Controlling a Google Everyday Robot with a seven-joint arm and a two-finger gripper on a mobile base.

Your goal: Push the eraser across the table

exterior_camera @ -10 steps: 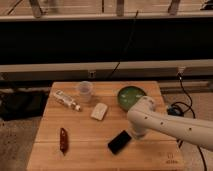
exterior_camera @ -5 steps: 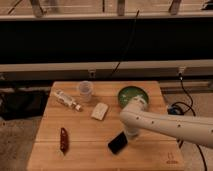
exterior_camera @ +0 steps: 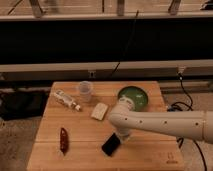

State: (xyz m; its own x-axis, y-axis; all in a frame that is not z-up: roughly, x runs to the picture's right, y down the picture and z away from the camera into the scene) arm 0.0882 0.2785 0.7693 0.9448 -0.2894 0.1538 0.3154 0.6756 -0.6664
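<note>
The eraser [exterior_camera: 111, 144], a flat black block, lies tilted on the light-brown wooden table [exterior_camera: 80, 155], near the front centre. My white arm reaches in from the right, low over the table. The gripper [exterior_camera: 123, 135] is at the end of the arm, right at the eraser's upper right corner, between it and the green bowl [exterior_camera: 134, 96]. The arm's wrist hides the gripper's tips and part of the bowl's front rim.
A pale cream block [exterior_camera: 99, 111] lies just behind the eraser. A clear plastic cup [exterior_camera: 85, 91] and a small lying bottle [exterior_camera: 66, 100] are at the back left. A dark red chilli-shaped thing [exterior_camera: 64, 139] lies at the front left. A small dark logo mark [exterior_camera: 171, 161] sits near the front right corner.
The arm's end has moved left and forward, down toward the eraser. The eraser has shifted a little to the left and forward on the table.
</note>
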